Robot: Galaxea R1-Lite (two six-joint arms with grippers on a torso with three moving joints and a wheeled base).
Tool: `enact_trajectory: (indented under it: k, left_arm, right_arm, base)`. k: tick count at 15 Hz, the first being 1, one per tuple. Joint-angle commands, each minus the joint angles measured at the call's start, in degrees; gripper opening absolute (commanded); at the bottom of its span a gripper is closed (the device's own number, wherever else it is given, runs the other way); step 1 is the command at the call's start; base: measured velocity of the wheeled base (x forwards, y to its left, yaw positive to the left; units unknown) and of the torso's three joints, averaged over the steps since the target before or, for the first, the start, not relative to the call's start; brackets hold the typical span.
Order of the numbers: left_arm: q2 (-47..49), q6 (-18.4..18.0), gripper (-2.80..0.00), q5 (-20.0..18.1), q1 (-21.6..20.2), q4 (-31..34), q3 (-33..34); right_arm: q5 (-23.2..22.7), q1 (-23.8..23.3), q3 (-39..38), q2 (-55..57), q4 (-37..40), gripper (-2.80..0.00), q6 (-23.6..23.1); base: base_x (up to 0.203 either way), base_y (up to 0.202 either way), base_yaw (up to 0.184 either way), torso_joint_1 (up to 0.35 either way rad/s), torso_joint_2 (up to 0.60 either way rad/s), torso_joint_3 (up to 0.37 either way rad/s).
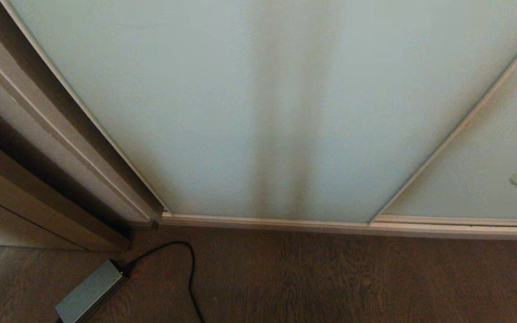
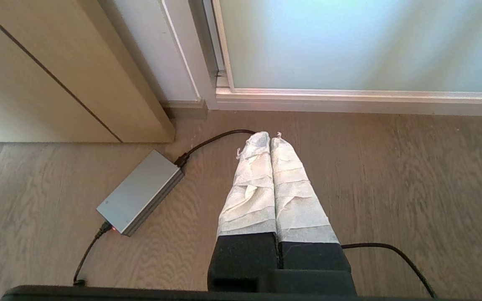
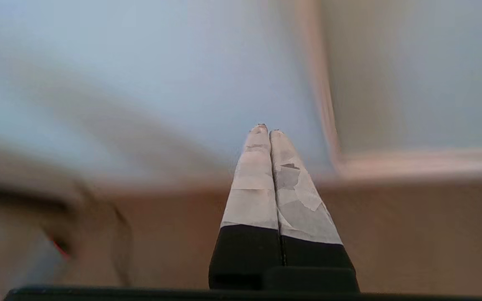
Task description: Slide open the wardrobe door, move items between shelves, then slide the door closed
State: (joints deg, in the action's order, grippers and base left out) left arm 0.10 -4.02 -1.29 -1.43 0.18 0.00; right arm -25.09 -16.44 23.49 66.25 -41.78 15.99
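Dark wood-grain floor [image 1: 330,278] runs up to the wardrobe's pale sill. Your right gripper [image 3: 266,131], cloth-wrapped fingers pressed together and holding nothing, is at the far right near the tall pale blue-green frosted glass sliding door [image 1: 240,112], which is closed. The left gripper [image 2: 266,140], likewise shut and empty, hangs over the floor. With no handle showing, closed fingertips may skid on the glass; the black cable [image 1: 191,278] could snag your base.

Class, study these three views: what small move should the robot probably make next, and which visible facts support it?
Probably bring the right gripper, fingers shut and empty, up against the sliding wardrobe door near its frame edge. The door looks fully closed, no shelves show, and the left gripper hangs shut over the floor.
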Motion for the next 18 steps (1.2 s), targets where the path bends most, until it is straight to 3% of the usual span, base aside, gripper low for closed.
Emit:
enact_trajectory:
  k: [1,3,5,9,14,18]
  left_arm:
    - [0.08,-0.02,-2.8,-0.03,0.02,0.0,0.0]
    - [-0.01,-0.02,-2.8,-0.03,-0.07,0.0,0.0]
    - [0.08,-0.02,-2.8,-0.03,-0.07,0.0,0.0]
    - [0.08,-0.02,-2.8,-0.03,-0.07,0.0,0.0]
    - [0.08,-0.02,-2.8,-0.03,-0.01,0.0,0.0]
    - [0.08,-0.02,-2.8,-0.03,-0.05,0.0,0.0]
  right_arm:
    - [1.36,3.87,-17.48,-14.98,-4.22,-2.8,-11.18]
    - [5.3,7.01,-23.42,-27.34,-2.26,-2.8,-15.28]
    - [11.1,9.8,-23.49,-38.09,4.14,-2.8,-17.18]
    - [17.84,13.03,-23.49,-51.76,26.33,-2.8,-18.8]
    - [21.13,16.26,-23.5,-63.96,34.93,-2.8,-15.11]
    - [25.49,16.53,-23.58,-66.4,39.5,-2.8,-16.25]
  base:
    - [0.0,0.0,0.0,0.0,0.0,0.0]
    - [0.0,0.0,0.0,0.0,0.0,0.0]
    - [0.0,0.0,0.0,0.0,0.0,0.0]
    - [0.0,0.0,0.0,0.0,0.0,0.0]
    - [0.0,0.0,0.0,0.0,0.0,0.0]
    - [0.0,0.0,0.0,0.0,0.0,0.0]
